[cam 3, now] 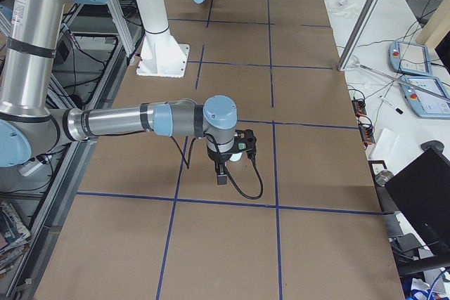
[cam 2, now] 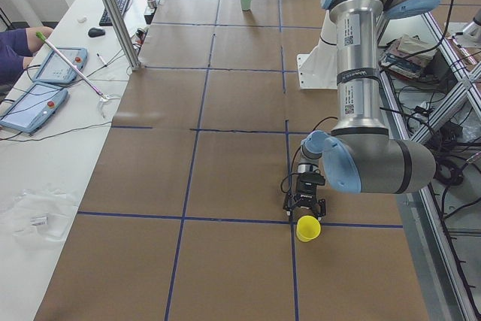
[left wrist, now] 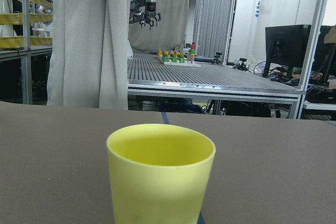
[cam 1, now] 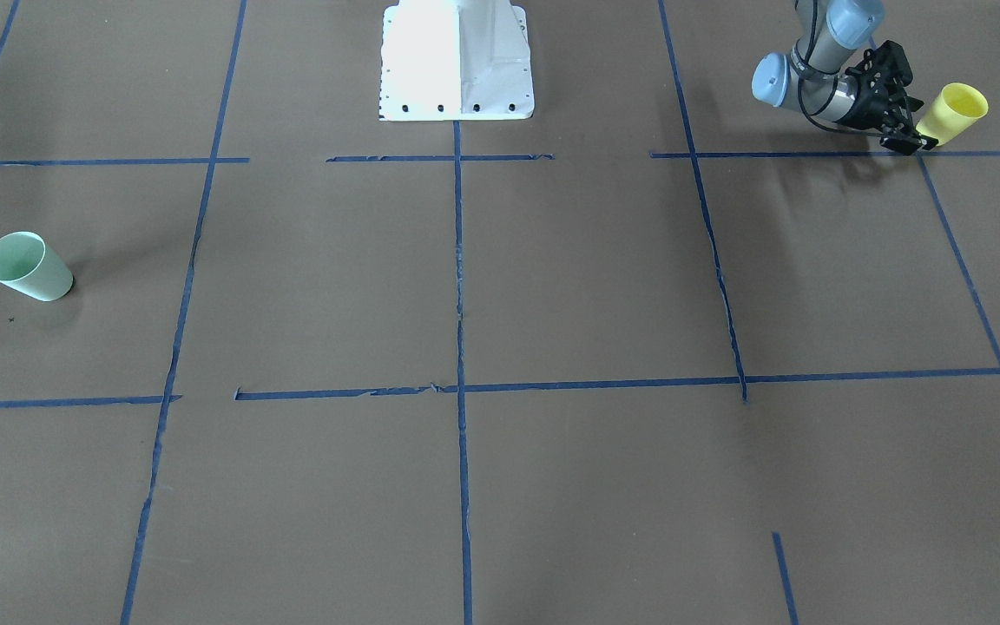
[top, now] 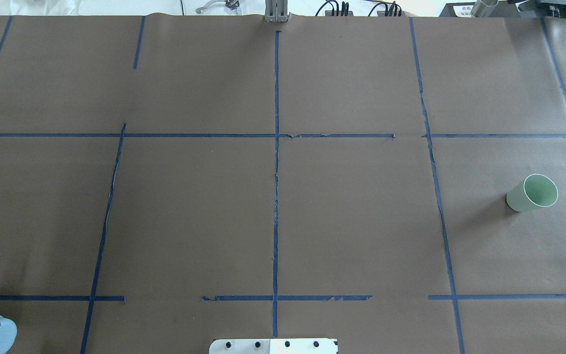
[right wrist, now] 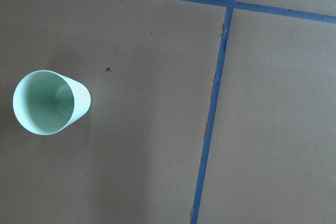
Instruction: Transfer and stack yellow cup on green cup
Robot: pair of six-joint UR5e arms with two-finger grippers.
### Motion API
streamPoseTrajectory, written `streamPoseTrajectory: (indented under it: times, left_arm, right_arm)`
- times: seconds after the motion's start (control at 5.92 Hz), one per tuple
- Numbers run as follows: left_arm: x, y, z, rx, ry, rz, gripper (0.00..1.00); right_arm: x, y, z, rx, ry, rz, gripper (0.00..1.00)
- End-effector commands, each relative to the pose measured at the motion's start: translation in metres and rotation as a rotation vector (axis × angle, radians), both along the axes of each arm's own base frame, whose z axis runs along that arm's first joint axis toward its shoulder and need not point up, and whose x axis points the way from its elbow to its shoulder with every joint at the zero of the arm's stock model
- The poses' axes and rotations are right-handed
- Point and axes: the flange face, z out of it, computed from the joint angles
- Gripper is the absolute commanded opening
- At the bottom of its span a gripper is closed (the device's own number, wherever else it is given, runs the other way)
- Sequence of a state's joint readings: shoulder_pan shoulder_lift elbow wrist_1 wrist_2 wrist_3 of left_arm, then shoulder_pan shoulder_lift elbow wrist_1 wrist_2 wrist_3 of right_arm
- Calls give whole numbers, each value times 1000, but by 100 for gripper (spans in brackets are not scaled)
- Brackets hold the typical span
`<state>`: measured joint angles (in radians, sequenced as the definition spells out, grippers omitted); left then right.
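The yellow cup [cam 1: 956,108] stands upright on the brown table at the robot's far left, also seen in the exterior left view [cam 2: 307,228] and filling the left wrist view [left wrist: 160,174]. My left gripper [cam 1: 912,139] lies low and level beside its base, open, with the fingers spread just short of the cup [cam 2: 305,212]. The green cup [cam 1: 27,265] stands upright at the far right [top: 532,192], empty. My right gripper [cam 3: 239,147] hovers above it and looks down at it [right wrist: 50,102]. It is open.
The white robot base [cam 1: 457,61] stands at the table's middle near edge. Blue tape lines [top: 276,162] grid the brown table. A metal post [cam 2: 113,13] and operator tablets [cam 2: 45,84] are on the far side bench.
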<state>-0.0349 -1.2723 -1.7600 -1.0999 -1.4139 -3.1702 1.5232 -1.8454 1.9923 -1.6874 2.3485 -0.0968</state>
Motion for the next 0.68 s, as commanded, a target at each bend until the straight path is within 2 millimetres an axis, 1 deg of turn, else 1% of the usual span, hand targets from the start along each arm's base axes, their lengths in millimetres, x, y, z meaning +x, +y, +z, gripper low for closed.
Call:
streamPoseTrajectory:
  times: [0.0, 0.34, 0.51]
  left_arm:
    - [-30, 2, 22, 2, -10, 11, 100]
    - [-33, 2, 24, 0, -16, 13, 100]
    - [-34, 2, 25, 6, -19, 7, 71]
  right_arm:
    - [0, 0, 0, 0, -2, 0, 100]
    - [0, 0, 1, -2, 0, 1, 100]
    - [0, 0, 0, -2, -1, 1, 100]
